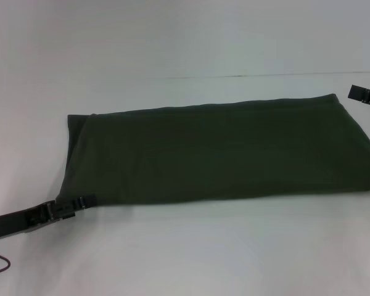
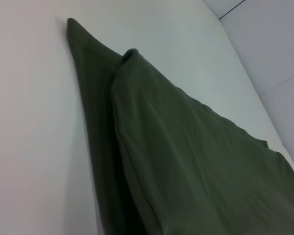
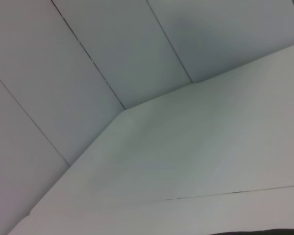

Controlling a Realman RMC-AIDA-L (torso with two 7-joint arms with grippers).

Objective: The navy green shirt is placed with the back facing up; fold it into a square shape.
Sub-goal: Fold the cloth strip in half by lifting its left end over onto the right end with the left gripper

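Note:
The navy green shirt (image 1: 222,151) lies on the white table (image 1: 191,253), folded into one long dark olive band running left to right, plain side up. My left gripper (image 1: 79,205) sits low at the band's near-left corner, touching or almost touching the cloth edge. Up close, the left wrist view shows the shirt (image 2: 186,161) as stacked layers, with a folded upper layer over a lower one that pokes out to a point. My right gripper (image 1: 365,94) hovers at the far right, just beyond the band's far-right corner and apart from it. The right wrist view catches only a dark sliver of shirt (image 3: 269,231).
The white table stretches out bare in front of the shirt and to its left. Behind the shirt runs the table's far edge (image 1: 265,76), against a pale panelled wall (image 3: 112,44). A thin cable (image 1: 0,262) hangs under my left arm.

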